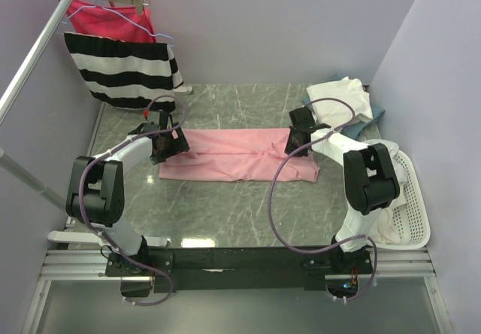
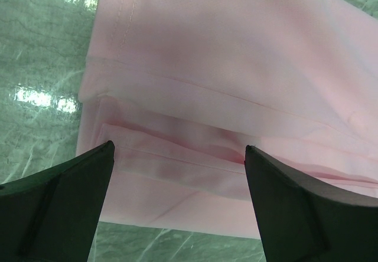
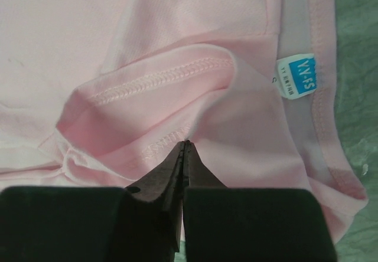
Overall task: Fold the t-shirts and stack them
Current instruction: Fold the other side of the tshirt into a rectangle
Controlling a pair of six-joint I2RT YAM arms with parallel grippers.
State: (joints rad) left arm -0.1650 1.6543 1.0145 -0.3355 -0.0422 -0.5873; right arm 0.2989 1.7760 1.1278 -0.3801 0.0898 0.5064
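A light pink t-shirt (image 1: 233, 153) lies folded into a long strip across the middle of the green marble table (image 1: 225, 206). My left gripper (image 1: 174, 142) is open just over its left hem end. In the left wrist view the layered hem (image 2: 207, 67) shows between the spread fingers of that gripper (image 2: 179, 148). My right gripper (image 1: 295, 140) is at the collar end. In the right wrist view it (image 3: 186, 143) is shut, pinching a fold of pink shirt (image 3: 147, 38) by a sleeve seam, near the blue neck label (image 3: 297, 76). Cream-white tees (image 1: 342, 97) lie piled at the back right on a blue one (image 1: 376, 112).
A white laundry basket (image 1: 409, 198) holding pale cloth stands at the right edge. A black-and-white striped garment (image 1: 124, 71) and a magenta-red one (image 1: 105, 18) hang from a rack at the back left. A metal pole (image 1: 37, 48) slants along the left.
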